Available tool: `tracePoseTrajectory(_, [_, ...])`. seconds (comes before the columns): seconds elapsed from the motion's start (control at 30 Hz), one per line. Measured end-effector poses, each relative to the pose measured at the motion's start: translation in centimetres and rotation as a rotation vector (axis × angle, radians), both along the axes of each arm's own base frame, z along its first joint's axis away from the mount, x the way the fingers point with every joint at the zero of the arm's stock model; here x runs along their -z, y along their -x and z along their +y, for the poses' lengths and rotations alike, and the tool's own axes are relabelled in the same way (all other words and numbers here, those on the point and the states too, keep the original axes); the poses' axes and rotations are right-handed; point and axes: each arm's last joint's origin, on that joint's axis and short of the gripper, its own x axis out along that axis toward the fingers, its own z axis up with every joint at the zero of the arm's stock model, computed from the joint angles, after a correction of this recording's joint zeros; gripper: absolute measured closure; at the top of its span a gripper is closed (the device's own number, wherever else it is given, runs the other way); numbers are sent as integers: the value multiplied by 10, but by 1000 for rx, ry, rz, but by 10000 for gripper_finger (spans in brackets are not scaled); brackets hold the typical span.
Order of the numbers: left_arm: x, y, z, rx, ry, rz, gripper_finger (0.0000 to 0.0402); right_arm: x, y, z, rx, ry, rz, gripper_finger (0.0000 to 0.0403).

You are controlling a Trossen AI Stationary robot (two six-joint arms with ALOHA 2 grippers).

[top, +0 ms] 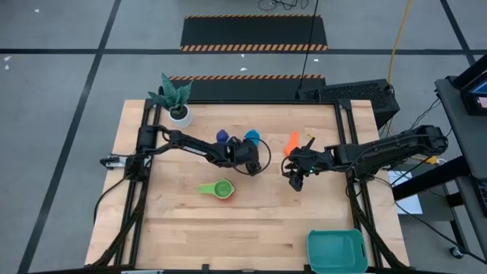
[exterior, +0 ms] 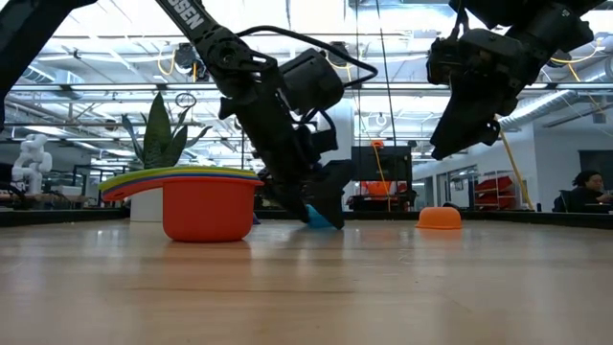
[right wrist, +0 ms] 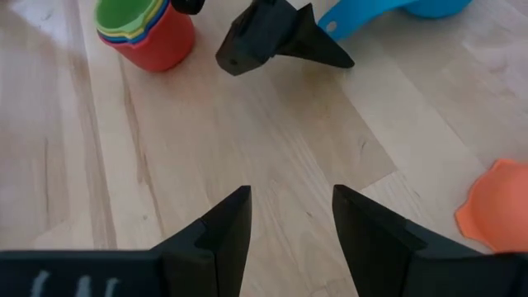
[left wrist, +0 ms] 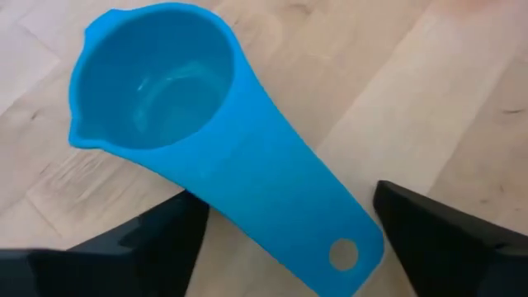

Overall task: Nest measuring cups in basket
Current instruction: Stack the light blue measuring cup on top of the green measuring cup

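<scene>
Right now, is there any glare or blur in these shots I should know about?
Low view: bright ceiling lights wash out the background, both arms read as dark silhouettes. Left wrist view: soft highlights inside the light blue cup, image slightly soft. High view: even lighting on the table.

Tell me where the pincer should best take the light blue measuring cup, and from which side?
Probably the flat handle of the light blue cup, from above: it lies flat on the table, and the left pincer already straddles it, open.
</scene>
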Motion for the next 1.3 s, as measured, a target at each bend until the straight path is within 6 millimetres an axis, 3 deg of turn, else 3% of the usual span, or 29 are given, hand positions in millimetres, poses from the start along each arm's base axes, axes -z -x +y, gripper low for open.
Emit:
tracePoseTrajectory(0.3, [1,0,-2,51,-14,21,191,0,0,0,1,-2,0,241])
tracePoseTrajectory(0.57, [1,0,-2,93,-39,43,252,0,0,0,-2,-1,0,241])
tracePoseTrajectory(1.03, [1,-1,-4,127,-67,48,266,0,0,0,-3,-2,0,241])
tracePoseTrajectory(1.3, [-12,3,-7,155,-76,58,269,0,0,0,-7,2,0,241])
